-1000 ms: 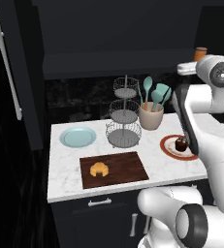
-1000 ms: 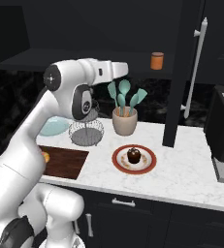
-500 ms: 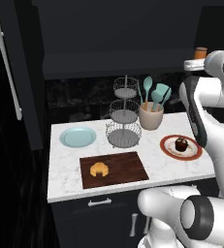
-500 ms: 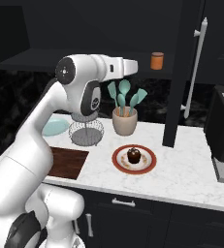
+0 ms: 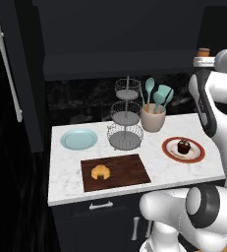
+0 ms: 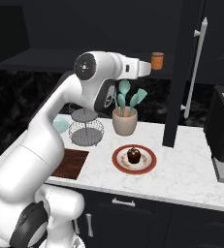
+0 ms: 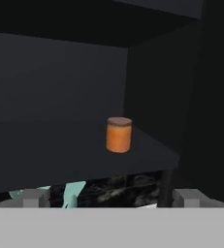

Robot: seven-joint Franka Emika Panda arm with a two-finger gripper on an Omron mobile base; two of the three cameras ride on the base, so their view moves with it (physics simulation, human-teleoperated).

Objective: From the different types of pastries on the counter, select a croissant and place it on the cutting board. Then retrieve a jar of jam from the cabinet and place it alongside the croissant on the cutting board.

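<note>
Starting with the left base view, the croissant (image 5: 100,172) is seen lying on the cutting board (image 5: 129,171), which rests on the counter (image 5: 66,170) in front of a wire stand (image 5: 125,119). A blue plate (image 5: 79,139) sits behind the board to the left, and a chocolate cake (image 5: 184,146) on a red-rimmed plate (image 5: 196,154) to the right. High at the right edge, the jar of jam (image 5: 203,51) is glimpsed just above the raised arm, on the cabinet shelf (image 5: 134,69).

From the right base view, the arm is seen stretched out level at shelf height, with the jar (image 6: 157,61) immediately beyond its far end. A utensil crock (image 6: 124,120) stands below it on the counter, with the cake (image 6: 134,155) nearer the front. The board (image 6: 72,162) is partly hidden behind the arm.

Through the hand view, the jar (image 7: 119,134) is seen upright near the shelf's front edge, straight ahead of the end effector (image 7: 111,197) and a little above the line between its tips. The fingers (image 7: 33,197) are spread wide, with nothing between them. The jar's long axis is vertical, so the first half of the task is judged done and a level advance along the present heading would be needed to bring the jar between the fingers.
</note>
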